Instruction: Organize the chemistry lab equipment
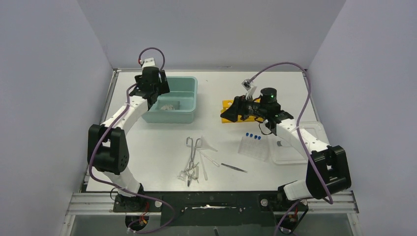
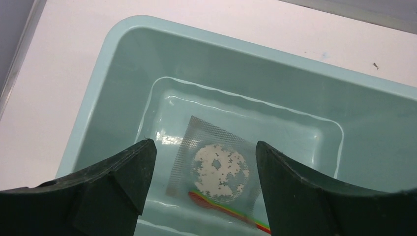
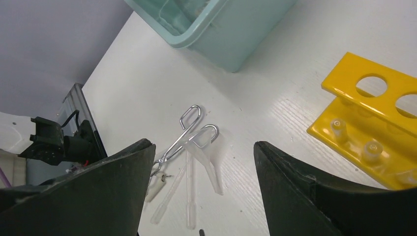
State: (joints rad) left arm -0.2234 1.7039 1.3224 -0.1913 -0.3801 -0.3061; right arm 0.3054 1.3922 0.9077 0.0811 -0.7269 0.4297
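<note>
Down by the arm bases, the loose gear lies on the white table [image 1: 147, 147]: metal scissor-like forceps [image 1: 193, 156] resting among clear plastic droppers [image 1: 202, 168], with thin metal tweezers [image 1: 234, 167] just to their right. Further right are the blue-capped tubes [image 1: 253, 136], beside a translucent white lid [image 1: 289, 155] that the right arm crosses.

At the far left, the left gripper [image 1: 153, 98] hangs over the end of the teal plastic tub [image 1: 180, 118], its jaws spread wide and holding nothing. Straight below it, the wire mesh square with a white round centre lies flat on the tub floor.

The right gripper [image 1: 229, 114] sits at a yellow rack [image 1: 226, 105] mid-table, jaws likewise apart and empty. Whether it touches the rack, I cannot tell.
</note>
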